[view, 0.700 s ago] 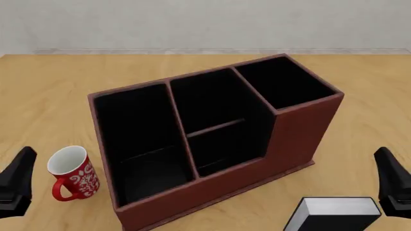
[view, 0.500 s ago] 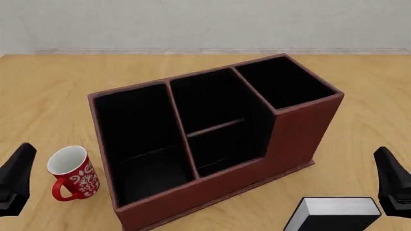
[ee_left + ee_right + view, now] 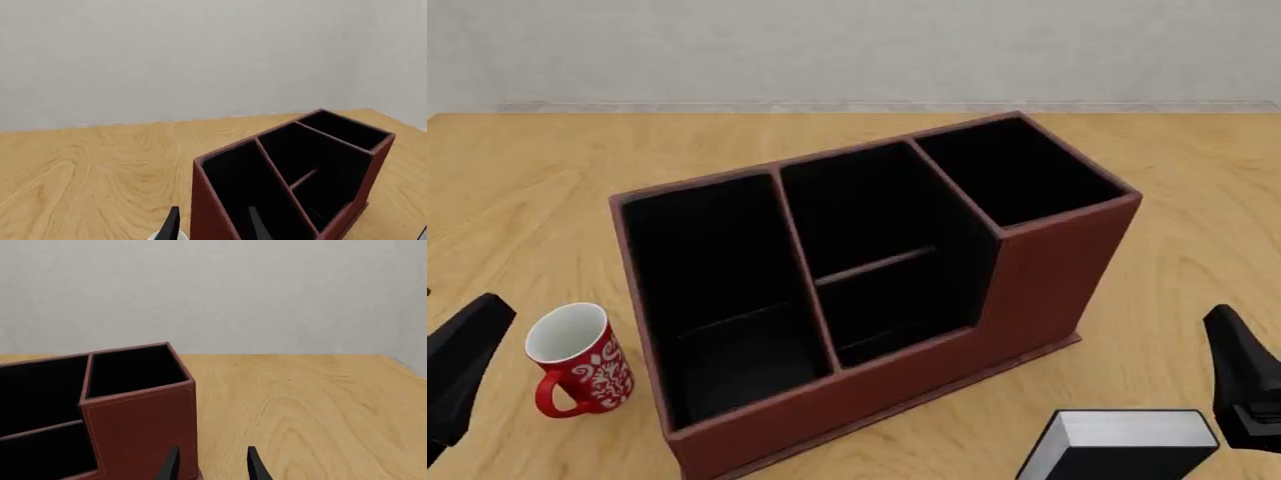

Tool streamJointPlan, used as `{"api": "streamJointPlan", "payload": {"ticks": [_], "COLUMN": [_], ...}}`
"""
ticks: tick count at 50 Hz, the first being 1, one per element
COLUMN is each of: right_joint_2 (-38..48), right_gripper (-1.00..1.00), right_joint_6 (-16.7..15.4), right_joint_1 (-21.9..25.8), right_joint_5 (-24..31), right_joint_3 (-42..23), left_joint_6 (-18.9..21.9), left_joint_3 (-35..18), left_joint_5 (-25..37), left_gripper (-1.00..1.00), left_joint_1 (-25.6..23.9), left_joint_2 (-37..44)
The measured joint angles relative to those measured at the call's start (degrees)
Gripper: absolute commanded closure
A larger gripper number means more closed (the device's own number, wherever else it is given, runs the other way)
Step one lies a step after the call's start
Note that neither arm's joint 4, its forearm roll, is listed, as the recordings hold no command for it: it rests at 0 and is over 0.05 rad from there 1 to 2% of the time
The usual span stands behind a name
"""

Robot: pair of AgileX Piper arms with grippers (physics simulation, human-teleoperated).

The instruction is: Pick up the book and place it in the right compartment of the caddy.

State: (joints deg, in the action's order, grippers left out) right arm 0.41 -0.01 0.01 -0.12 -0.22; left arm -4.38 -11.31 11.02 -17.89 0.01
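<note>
The reddish-brown caddy [image 3: 1054, 270] stands mid-table, with its tall narrow right compartment [image 3: 1014, 170] black inside and holding nothing. The black book [image 3: 1121, 440] stands upright by the near edge, in front of the caddy's right end, white page edges showing. My right gripper [image 3: 1244, 385] hovers just right of the book, apart from it. In the right wrist view that gripper [image 3: 213, 467] is open, facing the right compartment [image 3: 133, 370]. My left gripper [image 3: 465, 365] hangs at the near left. In the left wrist view it [image 3: 213, 230] is open, with the caddy [image 3: 293, 170] ahead.
A red mug [image 3: 577, 362] with a white pattern and white inside stands upright left of the caddy, close to my left gripper. Its rim [image 3: 165, 236] peeks in at the left wrist view's edge. A pale wall bounds the table's far side.
In the front view my left gripper has swung its tip to the right, towards the mug. The right gripper, book, mug and caddy have not moved.
</note>
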Motion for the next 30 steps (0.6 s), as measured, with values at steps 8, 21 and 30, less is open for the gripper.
{"api": "streamJointPlan", "payload": {"ticks": [8,21,30], "right_joint_2": [0.0,0.0,0.0], "right_gripper": [-1.00,-1.00,-1.00], "right_joint_6": [0.0,0.0,0.0], "right_joint_1": [0.0,0.0,0.0], "right_joint_5": [0.0,0.0,0.0], "right_joint_3": [0.0,0.0,0.0], "left_joint_6": [-0.5,-1.2,-0.9], "left_joint_3": [-1.8,-3.1,-3.8], "left_joint_5": [2.2,3.6,2.5], "left_gripper": [-1.00,-1.00,-1.00], "left_joint_1": [-4.9,-13.8,-20.7], "left_joint_2": [0.0,0.0,2.8]}}
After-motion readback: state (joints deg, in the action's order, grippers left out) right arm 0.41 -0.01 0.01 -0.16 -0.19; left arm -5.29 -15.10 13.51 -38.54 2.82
